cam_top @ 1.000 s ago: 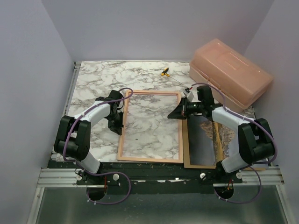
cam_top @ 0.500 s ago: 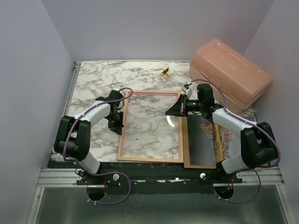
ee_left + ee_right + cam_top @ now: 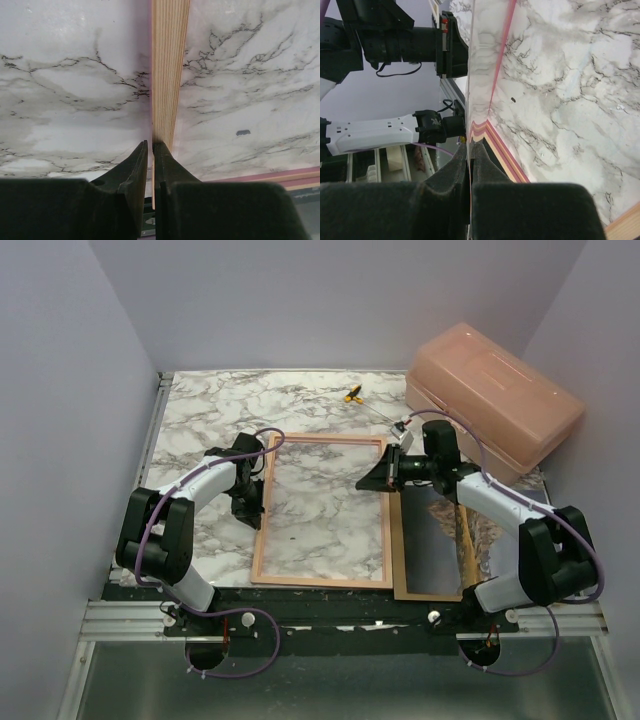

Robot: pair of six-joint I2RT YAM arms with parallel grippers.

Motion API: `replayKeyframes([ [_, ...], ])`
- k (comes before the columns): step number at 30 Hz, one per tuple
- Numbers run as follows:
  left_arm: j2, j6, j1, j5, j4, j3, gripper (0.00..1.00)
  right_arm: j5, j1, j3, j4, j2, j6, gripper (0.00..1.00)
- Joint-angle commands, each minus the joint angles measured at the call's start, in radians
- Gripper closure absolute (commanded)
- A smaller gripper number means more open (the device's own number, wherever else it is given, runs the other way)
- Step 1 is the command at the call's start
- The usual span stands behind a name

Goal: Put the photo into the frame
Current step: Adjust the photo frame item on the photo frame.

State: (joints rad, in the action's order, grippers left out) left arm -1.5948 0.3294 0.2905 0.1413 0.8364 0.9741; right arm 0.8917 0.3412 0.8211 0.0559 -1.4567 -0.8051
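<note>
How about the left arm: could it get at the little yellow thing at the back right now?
Probably not yet. The left gripper is clamped on the left edge of the frame and would have to let go first. Beyond that, the frame lies between it and the yellow thing.

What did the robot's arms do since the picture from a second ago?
The right gripper slid slightly left over the right side of the large thin-edged rectangular picture frame, staying pinched on a thin shiny sheet, while its elbow swung out to the right. Nothing was grabbed or let go. The left gripper, clamped on the frame's left edge, the frame and the salmon plastic box stayed put.
</note>
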Motion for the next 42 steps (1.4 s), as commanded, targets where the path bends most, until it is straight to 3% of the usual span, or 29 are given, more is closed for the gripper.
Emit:
replayKeyframes([
  [1,-0.046,0.000,0.012,-0.029,-0.020,-0.029,0.87,-0.057,0.003,0.041,-0.104,0.048,0.099,1.00],
  [42,-0.046,0.002,0.013,-0.031,-0.020,-0.029,0.88,-0.024,0.018,-0.097,0.105,0.097,-0.049,1.00],
])
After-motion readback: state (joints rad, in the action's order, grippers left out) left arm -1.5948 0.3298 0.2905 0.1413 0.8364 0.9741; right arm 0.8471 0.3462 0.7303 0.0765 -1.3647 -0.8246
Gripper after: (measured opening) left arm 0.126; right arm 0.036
